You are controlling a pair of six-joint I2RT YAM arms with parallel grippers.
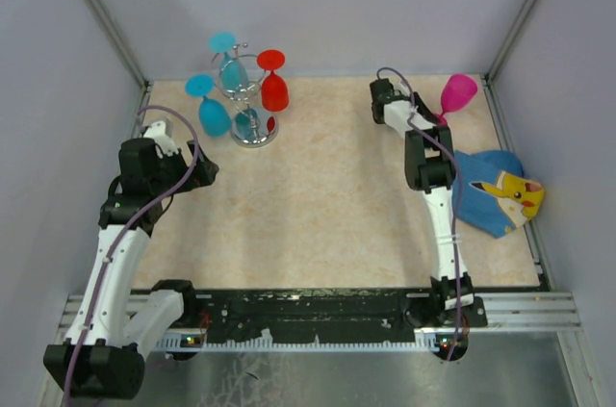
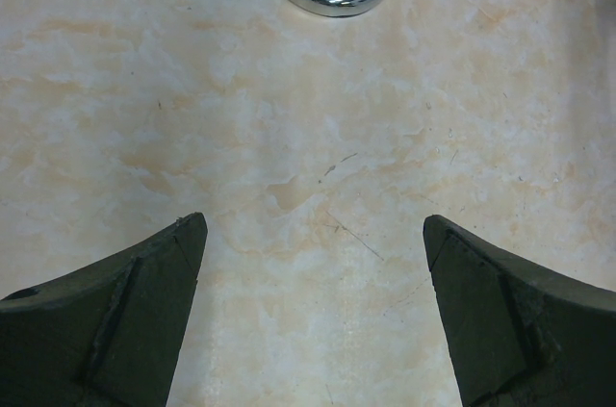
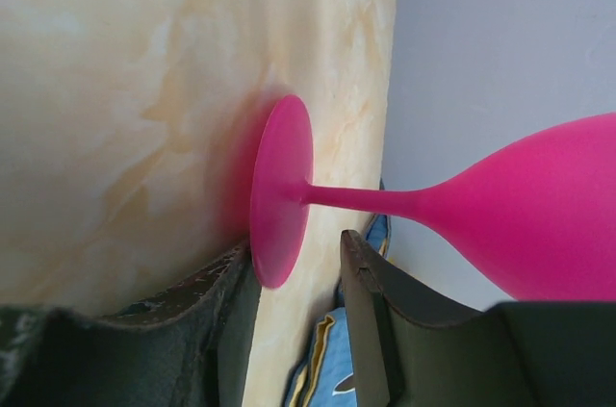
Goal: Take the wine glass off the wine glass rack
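Already the pink wine glass stands at upper right, off the wine glass rack at upper left; right gripper parted, fingers flanking the foot's rim — a careless retreat could clip and topple it; left gripper gapes idle

Robot lab cell, plain grey walls, marble-look table

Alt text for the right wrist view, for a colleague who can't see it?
A pink wine glass stands on the marbled beige table, the rim of its round foot between the right end effector's parted dark fingers. Blue-and-yellow cloth shows behind them.
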